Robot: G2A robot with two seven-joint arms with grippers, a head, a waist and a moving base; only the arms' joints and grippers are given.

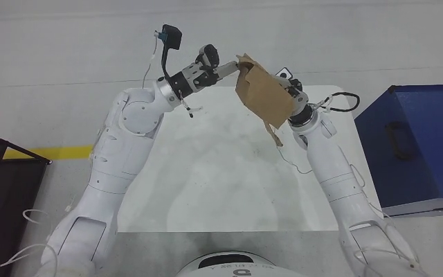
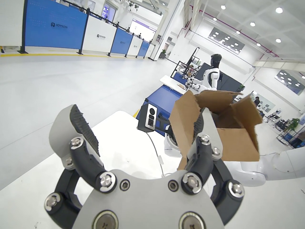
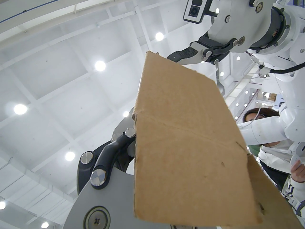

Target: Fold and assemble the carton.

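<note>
Left to right: left gripper (image 2: 140, 109) was spread wide and gripping nothing, out over the far left part of the table (image 1: 208, 173). One finger (image 2: 205, 125) poked into the mouth of the carton (image 1: 263, 93), against a flap, and the other finger stood well apart. The carton sat in the air above the far edge of the table, right of centre, between the two grippers. Right gripper (image 1: 292, 90) had it from the right. Its fingertips were hidden behind the cardboard, but the carton hung off that arm alone, so I judged it clamped on a side panel. Progress, judged: the flat blank was already opened into a box-shaped sleeve, so the walls were done. The flaps at the mouth stood loose and splayed, none tucked. A strip of cardboard dangled at the near end too, so that end looked unclosed as well. Left to do: fold the flaps in, close the ends, set it down. The carton's long axis ran diagonally from far-left to near-right, tilted, with the open mouth pointing far-left toward the left gripper.
</note>
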